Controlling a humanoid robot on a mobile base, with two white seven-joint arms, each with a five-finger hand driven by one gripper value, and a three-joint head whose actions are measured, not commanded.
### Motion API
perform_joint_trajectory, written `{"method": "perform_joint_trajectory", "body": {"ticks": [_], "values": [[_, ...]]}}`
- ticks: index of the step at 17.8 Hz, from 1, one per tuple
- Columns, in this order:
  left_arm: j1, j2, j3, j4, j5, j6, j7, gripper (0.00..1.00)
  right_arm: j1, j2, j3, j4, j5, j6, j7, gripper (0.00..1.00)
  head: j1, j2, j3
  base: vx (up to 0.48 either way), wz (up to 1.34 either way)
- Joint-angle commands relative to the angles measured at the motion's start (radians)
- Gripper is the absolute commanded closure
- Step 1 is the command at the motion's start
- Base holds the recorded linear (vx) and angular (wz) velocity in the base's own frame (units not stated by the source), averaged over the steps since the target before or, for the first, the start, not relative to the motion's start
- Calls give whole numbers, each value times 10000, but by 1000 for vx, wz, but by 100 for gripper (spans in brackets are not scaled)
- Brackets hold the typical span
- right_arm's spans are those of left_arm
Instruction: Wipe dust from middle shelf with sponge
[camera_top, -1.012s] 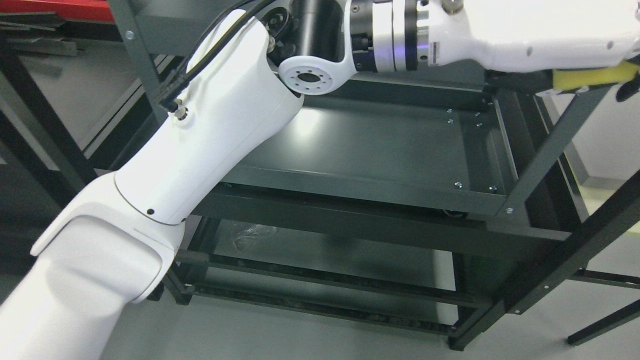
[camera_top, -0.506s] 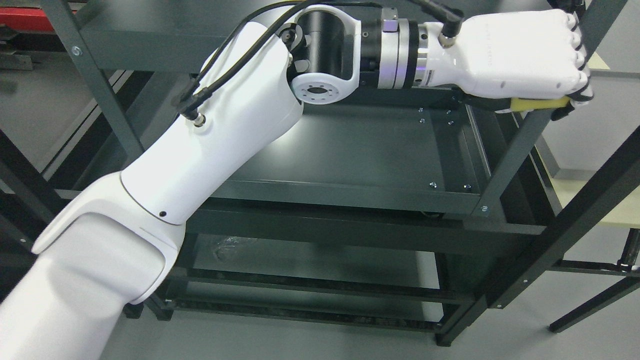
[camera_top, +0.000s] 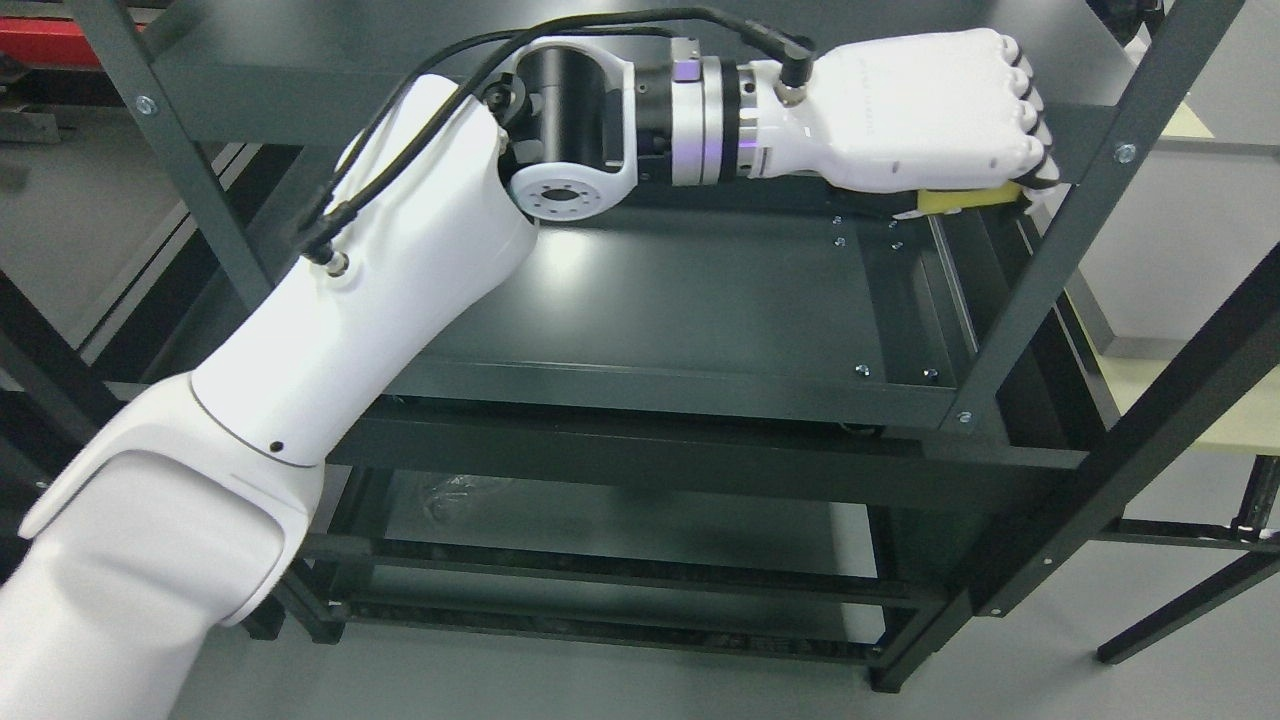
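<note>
My left arm rises from the lower left and reaches across to the upper right of the head view. Its white hand (camera_top: 985, 150) is curled shut on a yellow sponge (camera_top: 968, 198), of which only a thin strip shows under the fingers (camera_top: 1025, 115). The hand hangs in front of the far right corner of the dark middle shelf (camera_top: 700, 300), beside the shelf unit's front right upright (camera_top: 1060, 240). I cannot tell whether the sponge touches the shelf. The right arm is out of sight.
The top shelf's edge is behind the hand. A lower shelf (camera_top: 640, 530) lies beneath. A second dark frame leg (camera_top: 1160, 440) slants across the right side, with a pale yellow surface (camera_top: 1220, 410) behind it. Grey floor surrounds the unit.
The view shifted right at first. In the last half second the left hand with the sponge drew leftward, from in front of the front right upright to left of it.
</note>
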Motion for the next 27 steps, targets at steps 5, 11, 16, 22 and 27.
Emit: {"method": "perform_joint_trajectory", "body": {"ticks": [5,11,16,22,27], "values": [[804,3202,1715,-1871,661,2,-94,100,-13,-175,0,-175,0,720,3,0,0,0,0,0,-4],[927,5595,1700,-2654,2317,2,-216,100,2,-175,0,-175,0,720,3,0,0,0,0,0,0],[1554,7192,2097,-2869,3131,2,-386,100,2,-175,0,-175,0,720,3,0,0,0,0,0,0],[2060,8419,2725,-2869,3776,2,-401,100,2,-175,0,-175,0,720,3,0,0,0,0,0,0],[2858,9462,3356,-2884,4205,2,-401,100,2,-175,0,-175,0,720,3,0,0,0,0,0,0]]}}
